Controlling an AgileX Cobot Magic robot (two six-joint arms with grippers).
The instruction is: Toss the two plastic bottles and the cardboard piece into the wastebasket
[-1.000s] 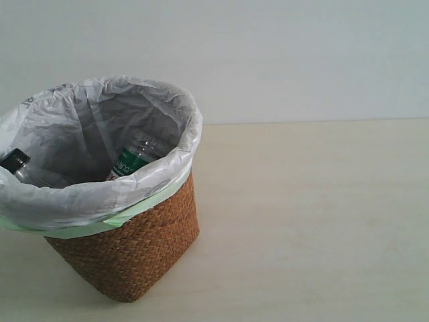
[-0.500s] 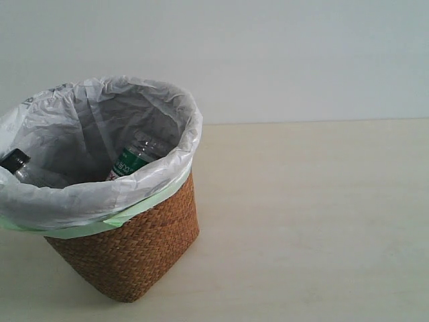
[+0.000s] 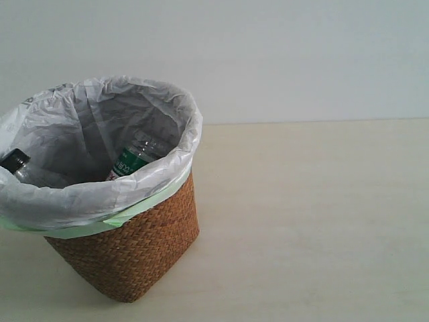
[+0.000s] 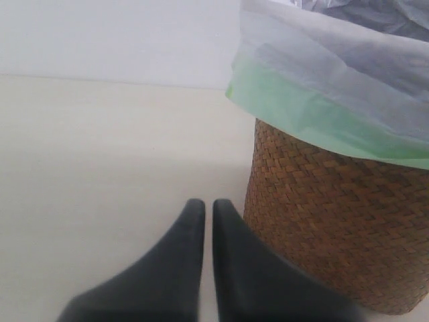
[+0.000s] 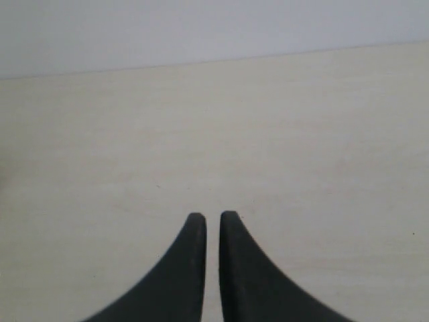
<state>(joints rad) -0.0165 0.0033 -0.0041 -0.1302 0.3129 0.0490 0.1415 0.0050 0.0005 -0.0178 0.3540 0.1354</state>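
The brown wicker wastebasket stands at the left of the exterior view, lined with a grey-white bag with a pale green edge. Inside it lie the bottle with the green-white label and, at the left rim, the black-capped bottle. The cardboard piece is hidden. Neither gripper shows in the exterior view. My left gripper is shut and empty, well above the table right beside the wastebasket. My right gripper is shut and empty above bare table.
A pale wooden table runs to a plain light wall behind. The bag's folded rim overhangs the basket wall near my left gripper.
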